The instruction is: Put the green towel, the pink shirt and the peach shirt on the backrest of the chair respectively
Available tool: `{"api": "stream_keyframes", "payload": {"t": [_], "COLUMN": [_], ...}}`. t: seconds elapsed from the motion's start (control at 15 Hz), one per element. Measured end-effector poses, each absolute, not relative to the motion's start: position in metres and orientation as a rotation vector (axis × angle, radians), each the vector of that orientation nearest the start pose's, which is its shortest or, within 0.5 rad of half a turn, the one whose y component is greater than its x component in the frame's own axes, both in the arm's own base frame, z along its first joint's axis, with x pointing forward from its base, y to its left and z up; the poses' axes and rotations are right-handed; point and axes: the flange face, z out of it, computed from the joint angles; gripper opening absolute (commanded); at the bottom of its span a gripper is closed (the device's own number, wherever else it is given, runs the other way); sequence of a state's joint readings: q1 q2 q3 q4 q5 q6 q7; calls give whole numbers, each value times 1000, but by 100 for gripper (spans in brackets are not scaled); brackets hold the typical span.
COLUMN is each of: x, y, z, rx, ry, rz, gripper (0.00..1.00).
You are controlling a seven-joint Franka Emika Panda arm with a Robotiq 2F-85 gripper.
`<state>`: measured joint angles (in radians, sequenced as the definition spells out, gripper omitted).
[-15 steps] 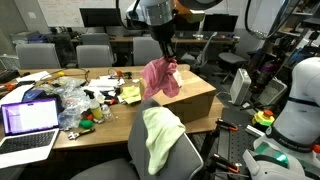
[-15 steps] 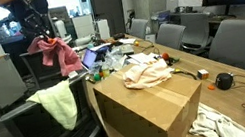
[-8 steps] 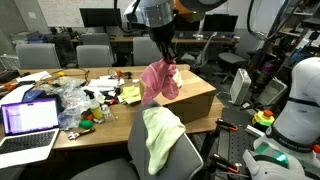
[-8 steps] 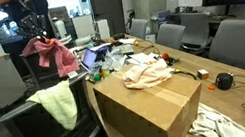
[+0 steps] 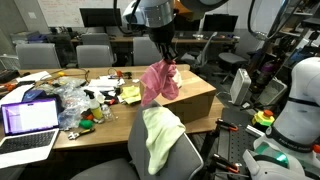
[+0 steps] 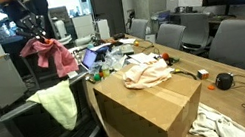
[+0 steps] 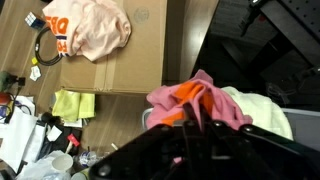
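My gripper (image 5: 166,63) (image 6: 41,36) is shut on the pink shirt (image 5: 158,82) (image 6: 51,57), which hangs in the air just above the chair (image 5: 182,156) (image 6: 21,114). The green towel (image 5: 158,137) (image 6: 59,103) is draped over the chair's backrest. The peach shirt (image 6: 144,70) (image 7: 92,27) with its orange mark lies crumpled on the cardboard box (image 5: 193,98) (image 6: 151,114). In the wrist view the pink shirt (image 7: 205,103) bunches between my fingers at the gripper (image 7: 190,126), with the green towel (image 7: 265,112) right behind it.
An open laptop (image 5: 28,120) and clutter of plastic bags and small items (image 5: 78,103) cover the long table beside the box. A yellow-green cloth (image 7: 72,103) lies on that table. Other grey chairs (image 6: 187,33) stand around. A white robot body (image 5: 297,100) is close by.
The gripper with the pink shirt has drifted a little sideways towards the chair; the towel and peach shirt have not moved.
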<state>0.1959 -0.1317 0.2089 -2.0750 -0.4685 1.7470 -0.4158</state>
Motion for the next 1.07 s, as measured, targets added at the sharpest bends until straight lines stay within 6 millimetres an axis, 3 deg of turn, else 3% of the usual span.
{"api": "stream_keyframes", "payload": {"t": [0.6, 0.87, 1.07], "x": [472, 476, 486], "y": [160, 148, 113], "z": [481, 481, 482], "rx": [-3195, -3210, -3259], "ry": [-1655, -1613, -1479], "rz": [374, 383, 404], "gripper": [99, 100, 100]}}
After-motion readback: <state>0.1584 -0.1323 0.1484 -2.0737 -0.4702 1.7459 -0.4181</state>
